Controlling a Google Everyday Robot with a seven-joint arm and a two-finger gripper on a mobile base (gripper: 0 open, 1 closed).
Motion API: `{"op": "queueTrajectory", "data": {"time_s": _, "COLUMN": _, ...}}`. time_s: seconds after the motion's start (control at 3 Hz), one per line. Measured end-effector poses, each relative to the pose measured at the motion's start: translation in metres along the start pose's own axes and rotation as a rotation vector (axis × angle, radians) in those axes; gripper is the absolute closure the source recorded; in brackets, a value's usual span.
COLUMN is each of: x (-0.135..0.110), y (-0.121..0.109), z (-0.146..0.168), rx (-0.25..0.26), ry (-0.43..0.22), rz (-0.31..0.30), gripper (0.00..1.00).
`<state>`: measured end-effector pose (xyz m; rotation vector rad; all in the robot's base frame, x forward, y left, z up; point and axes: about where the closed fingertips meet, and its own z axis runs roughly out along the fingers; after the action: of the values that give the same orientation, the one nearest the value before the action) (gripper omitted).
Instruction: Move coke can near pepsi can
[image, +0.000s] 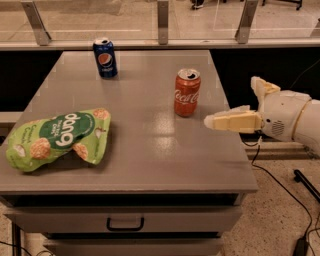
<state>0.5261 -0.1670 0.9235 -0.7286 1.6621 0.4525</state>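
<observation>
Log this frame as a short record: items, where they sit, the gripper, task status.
coke can: upright, right of centre on the table, nothing holding it
pepsi can: upright, far-left part of the table, well apart from the coke can
snack bag: green, lying at the front left
table: grey top, drawer below
gripper: over the table's right edge, just right of the coke can, not touching it
task status: not yet done

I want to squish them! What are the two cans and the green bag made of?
The coke can and pepsi can look like painted metal, probably aluminium: silvery tops. The green bag looks like plastic film: wrinkled, shiny. The gripper, right of the coke can, looks like cream plastic.
</observation>
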Motion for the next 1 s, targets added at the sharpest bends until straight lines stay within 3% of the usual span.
{"op": "queueTrajectory", "data": {"time_s": 1.0, "x": 0.019, "y": -0.017, "z": 0.082, "rx": -0.081, "ry": -0.066, "rz": 0.060, "gripper": 0.00}}
